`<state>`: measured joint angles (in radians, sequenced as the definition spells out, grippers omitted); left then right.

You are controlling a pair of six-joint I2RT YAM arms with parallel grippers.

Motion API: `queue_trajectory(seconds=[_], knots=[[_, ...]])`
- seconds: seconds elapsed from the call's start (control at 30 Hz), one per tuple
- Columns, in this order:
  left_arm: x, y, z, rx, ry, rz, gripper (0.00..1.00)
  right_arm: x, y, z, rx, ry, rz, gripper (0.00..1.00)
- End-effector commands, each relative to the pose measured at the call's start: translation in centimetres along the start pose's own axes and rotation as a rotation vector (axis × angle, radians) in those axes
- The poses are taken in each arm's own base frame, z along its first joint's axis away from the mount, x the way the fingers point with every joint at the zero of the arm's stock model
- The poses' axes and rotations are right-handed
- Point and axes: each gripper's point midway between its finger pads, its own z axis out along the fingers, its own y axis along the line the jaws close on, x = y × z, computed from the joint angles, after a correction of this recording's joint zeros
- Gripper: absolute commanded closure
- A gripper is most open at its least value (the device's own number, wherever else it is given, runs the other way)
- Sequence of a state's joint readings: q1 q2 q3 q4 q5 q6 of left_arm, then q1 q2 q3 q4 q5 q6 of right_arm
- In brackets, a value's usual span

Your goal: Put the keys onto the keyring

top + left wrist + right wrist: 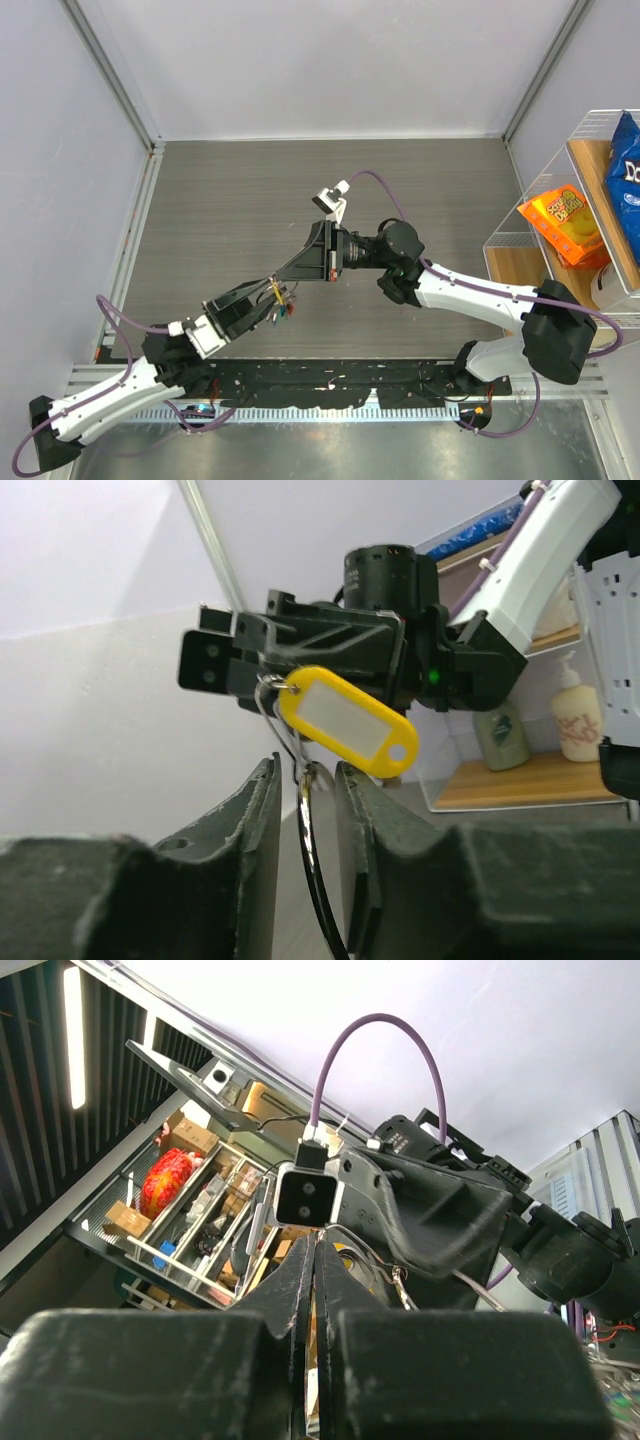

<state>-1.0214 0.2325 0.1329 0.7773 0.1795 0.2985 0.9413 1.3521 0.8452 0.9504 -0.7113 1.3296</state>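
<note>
In the left wrist view the keyring stands edge-on between my left gripper's fingers, with a gap showing on both sides. A thin wire loop joins its top and carries a yellow plastic tag. My right gripper is shut on that loop, just above and beyond the left fingertips. In the top view both grippers meet mid-table, left and right, and small yellow, green and red keys hang below them. In the right wrist view the right gripper is closed on something thin.
A wire shelf rack stands at the right edge with an orange bag and a blue bag. Grey walls close the back and left. A black perforated rail runs along the near edge.
</note>
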Motion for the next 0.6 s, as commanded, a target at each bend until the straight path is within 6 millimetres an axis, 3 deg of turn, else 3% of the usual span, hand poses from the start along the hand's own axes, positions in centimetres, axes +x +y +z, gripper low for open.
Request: queue_trajectory(seconds=[0.0,0.1,0.3,0.33,0.4,0.57], knots=[[2.2,-1.2,-0.6,0.04,0.071,-0.013,0.63,-1.8,5.3,0.4,-0.13,-0.059,-0.122,0.94],[2.5,-1.4,-0.6,0.046,0.082,-0.021,0.57,-1.7,5.2,0.4,-0.128,-0.057,-0.123,0.95],[2.9,-0.9,-0.7,0.021,0.099,-0.022,0.58,-1.5,4.8,0.3,-0.128,-0.055,-0.115,0.94],[3.0,-0.9,-0.7,0.017,0.105,-0.023,0.62,-1.4,4.9,0.2,-0.13,-0.054,-0.117,0.94],[3.2,-0.8,-0.6,0.013,0.125,-0.024,0.98,-1.3,4.9,0.1,-0.13,-0.049,-0.118,0.94],[3.8,-0.2,-0.5,-0.017,0.161,-0.031,1.0,-1.1,4.7,-0.4,-0.124,-0.05,-0.119,0.94]])
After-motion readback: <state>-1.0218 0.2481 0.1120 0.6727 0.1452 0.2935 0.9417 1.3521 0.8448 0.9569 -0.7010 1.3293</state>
